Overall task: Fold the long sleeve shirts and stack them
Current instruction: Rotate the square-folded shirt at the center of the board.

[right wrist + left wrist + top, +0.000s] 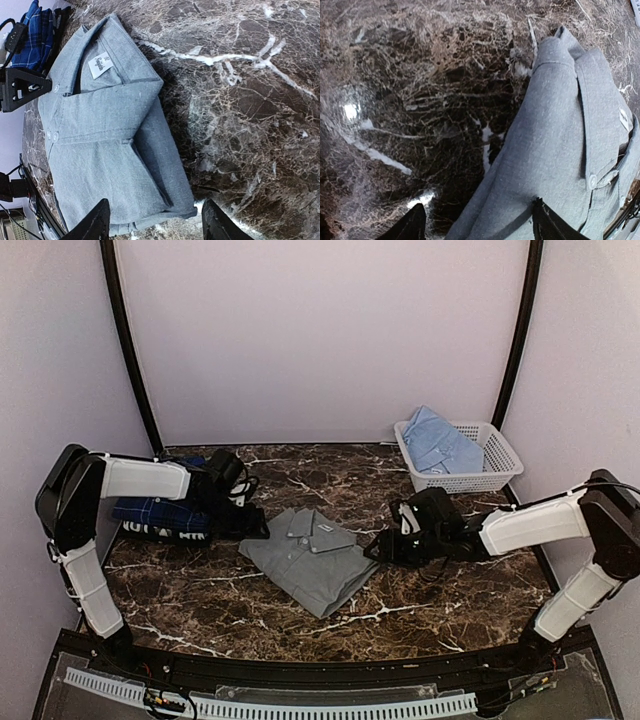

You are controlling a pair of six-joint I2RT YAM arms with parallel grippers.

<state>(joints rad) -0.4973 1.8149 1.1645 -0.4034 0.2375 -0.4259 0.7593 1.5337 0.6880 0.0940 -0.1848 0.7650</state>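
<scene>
Nearest the overhead lens: white perforated strip [270, 706] running along the near edge. Beyond it, dark marble table [450, 590] veined with white. At its middle, grey shirt [310, 560], folded into a compact rectangle, collar toward the far side, set a little askew.

Left gripper [252, 523] just beside the shirt's left collar corner, jaws apart, clamped on nothing. From the left wrist, same gripper [480, 231] low over the grey cloth, placket and one button [592, 181] in sight, bare marble to the left.

Right gripper [378, 546] at the shirt's right edge, jaws likewise spread, holding nothing. From the right wrist, same gripper [157, 225] above a corner of the folded shirt, white neck label [102, 65] showing inside the collar.

Navy plaid shirt [160, 515] folded on the table's left side, white lettering band along its near edge, partly under the left arm [145, 478], near the grey one.

Light blue shirt [440, 445] bunched in white lattice basket [505, 465] at the far right corner, well apart from the other two.
</scene>
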